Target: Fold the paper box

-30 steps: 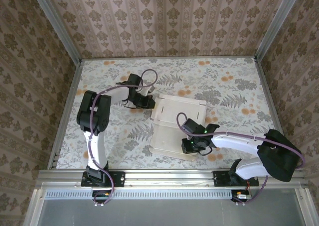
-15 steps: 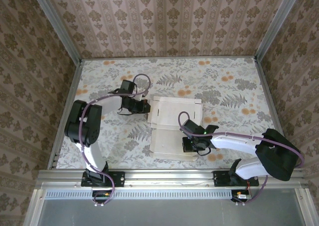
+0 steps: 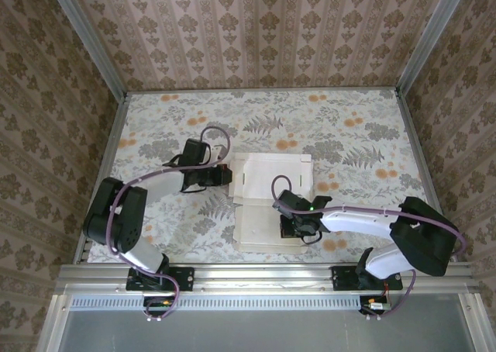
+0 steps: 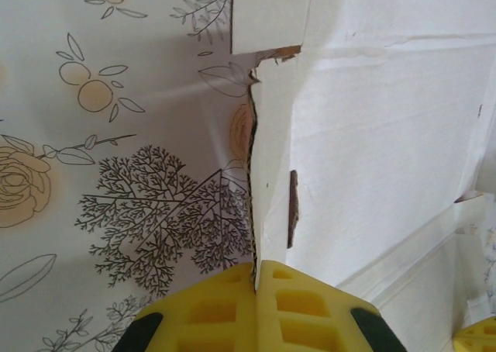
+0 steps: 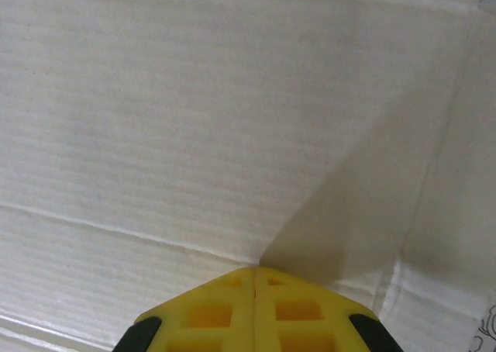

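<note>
Left wrist view: the left fingers [image 4: 213,309] are pressed together. The raised left edge of the paper box [image 4: 372,127] runs straight into the seam between them, so they pinch that thin flap at its rim. A narrow slot is cut in the whitish face just beside the edge, and a ragged notch marks the corner farther along. Left of the edge lies floral-printed worktop [image 4: 101,181].

In the right wrist view the right fingers [image 5: 209,313] are also closed tight, with nothing between them. Their shadow meets their tips on the box's white inner panel, near a fold line.

In the top external view the box sits near the middle of the worktop, between the two arms, with its far part partly folded up. Open worktop lies beyond it and to either side. Wallpapered walls [image 3: 271,34] close three sides, and a metal rail [image 3: 271,274] runs along the near edge.
</note>
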Motion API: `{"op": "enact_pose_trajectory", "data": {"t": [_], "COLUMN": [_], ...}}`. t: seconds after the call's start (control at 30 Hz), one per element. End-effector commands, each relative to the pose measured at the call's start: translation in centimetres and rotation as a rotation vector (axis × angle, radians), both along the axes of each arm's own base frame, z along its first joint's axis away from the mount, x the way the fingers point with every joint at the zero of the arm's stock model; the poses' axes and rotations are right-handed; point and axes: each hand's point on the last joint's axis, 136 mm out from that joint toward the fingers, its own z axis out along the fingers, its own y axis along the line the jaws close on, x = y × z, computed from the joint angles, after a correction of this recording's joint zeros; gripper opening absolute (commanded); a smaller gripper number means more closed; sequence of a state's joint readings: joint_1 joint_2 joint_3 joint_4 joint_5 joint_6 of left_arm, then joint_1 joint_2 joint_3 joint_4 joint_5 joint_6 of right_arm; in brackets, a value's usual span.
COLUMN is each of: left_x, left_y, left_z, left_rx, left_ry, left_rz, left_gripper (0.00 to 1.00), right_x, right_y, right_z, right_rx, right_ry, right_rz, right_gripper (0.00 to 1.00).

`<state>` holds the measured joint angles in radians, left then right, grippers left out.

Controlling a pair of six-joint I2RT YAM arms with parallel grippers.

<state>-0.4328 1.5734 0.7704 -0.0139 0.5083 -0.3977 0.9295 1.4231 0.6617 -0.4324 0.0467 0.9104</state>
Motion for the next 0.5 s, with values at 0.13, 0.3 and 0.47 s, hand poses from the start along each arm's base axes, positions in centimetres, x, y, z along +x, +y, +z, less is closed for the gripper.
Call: {"op": "enact_pose_trajectory", "data": {"t": [0.13, 0.3, 0.47], "left_x": [-1.9, -2.8, -3.6], "left_y": [-0.6, 0.5, 0.6], "left_z": [1.0, 0.0, -0.2], "left_rx": [-0.028, 0.023, 0.050], "left_ry": [-0.053, -0.057, -0.105], "left_rz": [-0.004, 0.000, 0.016], "left_gripper": [0.00, 0.00, 0.00], "right_x": [1.3, 1.9, 2.2], "right_y": [-1.2, -0.9, -0.9], "right_z": [-1.2, -1.1, -1.0], "right_rx": [-0.086, -0.073, -0.058], "right_ry": [-0.051, -0.074, -0.094], "right_rz": [-0.117, -0.140, -0.167], "right_gripper": [0.00, 0.00, 0.00]}}
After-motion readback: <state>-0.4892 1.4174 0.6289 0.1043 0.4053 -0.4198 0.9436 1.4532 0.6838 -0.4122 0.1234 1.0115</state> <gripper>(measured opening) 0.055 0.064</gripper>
